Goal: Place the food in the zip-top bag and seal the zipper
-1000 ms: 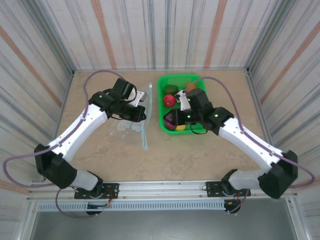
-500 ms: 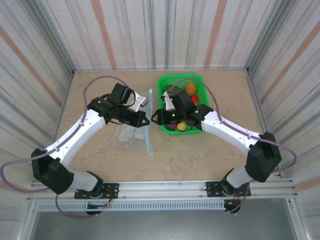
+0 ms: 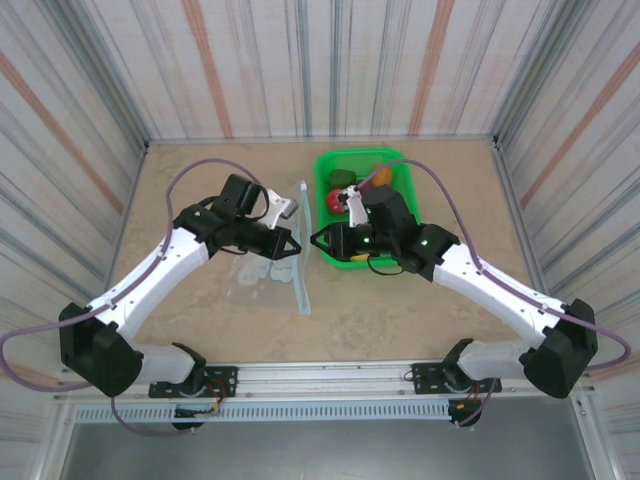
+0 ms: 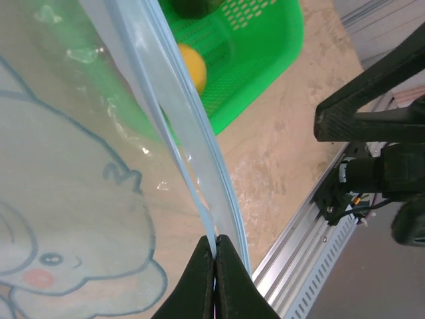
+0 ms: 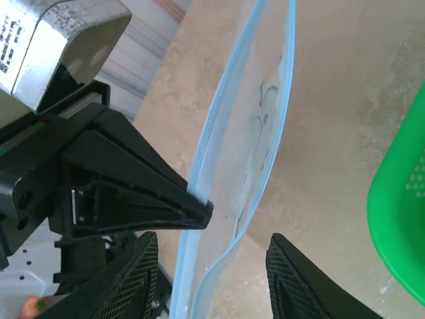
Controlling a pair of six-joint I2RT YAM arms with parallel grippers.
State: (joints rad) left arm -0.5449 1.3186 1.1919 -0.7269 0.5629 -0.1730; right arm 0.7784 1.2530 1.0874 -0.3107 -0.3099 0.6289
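Clamped tight on the zipper [image 4: 182, 136] with the left claw [image 4: 214, 256], the zip-top bag [image 4: 73, 219] spreading out past its tips to one side. Facing it tip to tip with the right claw [image 5: 212, 282], spread apart and gripping nothing, bag mouth just ahead. Under and behind the right claw, in the green basket [image 3: 322, 170], the food [image 3: 338, 199]

A sandy beige tabletop [image 3: 200, 320], mottled and matte, spreads under the left gripper [image 3: 297, 243] and the right gripper [image 3: 314, 238]. Beyond them and out to either side stand walls [image 3: 300, 70] of streaked white-grey panels with rust-orange stripes. Below them in the overhead view a metal rail [image 3: 330, 375] edges the table, then a flat grey surface [image 3: 320, 450]. The light is soft and even.
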